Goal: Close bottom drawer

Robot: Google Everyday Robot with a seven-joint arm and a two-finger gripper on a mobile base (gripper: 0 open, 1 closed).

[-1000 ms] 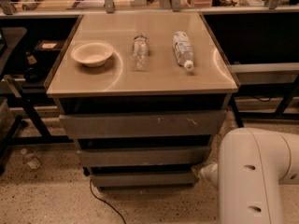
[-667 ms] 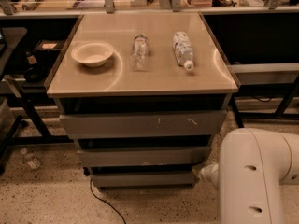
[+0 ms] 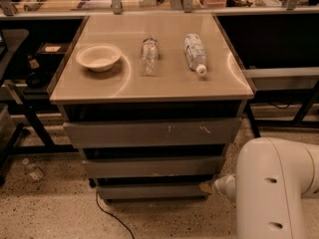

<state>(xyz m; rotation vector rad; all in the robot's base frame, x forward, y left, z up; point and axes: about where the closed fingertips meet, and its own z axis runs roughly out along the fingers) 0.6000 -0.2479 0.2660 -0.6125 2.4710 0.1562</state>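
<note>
The bottom drawer (image 3: 152, 191) had its end corner right against our gripper (image 3: 212, 187), whose opening we could not tell. Pushing so off-centre, we risked slipping off or jamming it askew.

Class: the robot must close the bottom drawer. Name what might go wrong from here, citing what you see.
1. The gripper sits at the right end of the bottom drawer, so an off-centre push may skew or jam it.
2. A hard push may jolt the cabinet and roll the bottle lying on top.
3. The white arm hides part of the contact area.
</note>
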